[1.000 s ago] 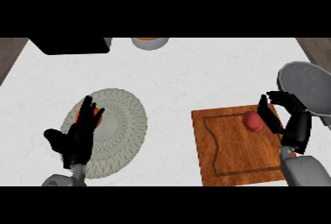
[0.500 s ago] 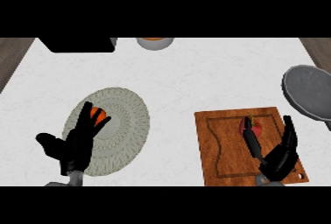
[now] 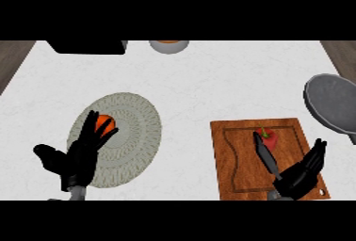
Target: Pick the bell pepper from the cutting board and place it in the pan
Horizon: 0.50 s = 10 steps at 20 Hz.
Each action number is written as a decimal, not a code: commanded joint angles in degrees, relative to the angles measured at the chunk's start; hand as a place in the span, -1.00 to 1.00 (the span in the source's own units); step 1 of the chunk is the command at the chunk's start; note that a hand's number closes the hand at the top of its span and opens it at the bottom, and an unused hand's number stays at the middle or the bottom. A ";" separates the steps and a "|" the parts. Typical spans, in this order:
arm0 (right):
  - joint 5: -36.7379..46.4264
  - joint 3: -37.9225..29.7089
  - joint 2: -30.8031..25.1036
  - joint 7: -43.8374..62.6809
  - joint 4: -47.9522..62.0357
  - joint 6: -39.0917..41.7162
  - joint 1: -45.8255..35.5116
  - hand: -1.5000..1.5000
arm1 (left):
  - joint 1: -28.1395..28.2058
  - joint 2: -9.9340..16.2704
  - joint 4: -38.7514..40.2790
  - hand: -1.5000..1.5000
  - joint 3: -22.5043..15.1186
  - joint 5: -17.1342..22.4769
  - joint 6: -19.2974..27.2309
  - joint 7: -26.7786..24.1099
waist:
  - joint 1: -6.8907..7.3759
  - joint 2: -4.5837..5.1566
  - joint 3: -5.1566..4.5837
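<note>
no readable text, labels, brands, numbers, signs anywhere

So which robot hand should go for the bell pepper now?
The right robot hand: it is open over the cutting board, thumb tip beside the bell pepper, with the pan on that side. The left robot hand rests at the woven mat.
</note>
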 commanded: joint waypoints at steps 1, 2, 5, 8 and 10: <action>2.47 -4.45 -0.74 4.98 7.10 2.89 0.68 -1.00 | 2.06 0.76 2.11 0.00 0.22 0.09 0.54 2.02 | 0.76 1.98 0.67; 2.07 -4.48 -0.06 6.60 9.12 4.79 0.62 -1.00 | 1.62 0.29 1.21 0.00 -0.28 -0.11 0.59 1.68 | 1.75 2.50 0.70; 1.81 -4.55 -1.02 10.62 9.97 8.46 2.94 -1.00 | 1.60 0.46 0.55 0.00 -0.56 -0.61 0.91 1.69 | 2.23 3.12 0.48; 2.64 -4.42 -2.71 14.81 10.14 12.23 4.64 -1.00 | 1.32 1.62 -0.19 0.00 -0.33 -0.24 -0.26 2.17 | 2.70 3.48 0.34; 4.09 -4.61 -4.75 18.09 9.02 14.31 3.47 -1.00 | 1.82 0.76 0.13 0.00 -1.19 -0.67 0.38 2.19 | 3.13 3.54 0.28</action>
